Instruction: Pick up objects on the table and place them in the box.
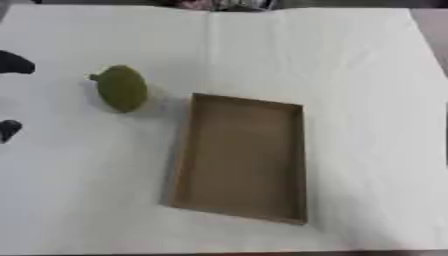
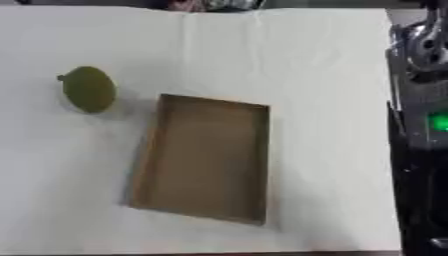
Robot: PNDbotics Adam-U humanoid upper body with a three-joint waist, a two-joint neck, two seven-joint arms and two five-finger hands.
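Observation:
A green, roundish fruit with a short stem (image 1: 121, 88) lies on the white cloth, left of the box. The brown cardboard box (image 1: 241, 156) is a shallow open tray at the middle of the table, and nothing shows inside it. My left hand (image 1: 12, 63) only just enters the left eye view at the left edge, as two black tips set wide apart. It is open, holds nothing, and is short of the fruit. My right hand shows at the right edge of the right eye view.
White cloth (image 1: 350, 75) covers the table, with a crease running down from the far edge. My right arm's dark structure (image 2: 422, 150), with a green light, fills the right edge of the right eye view.

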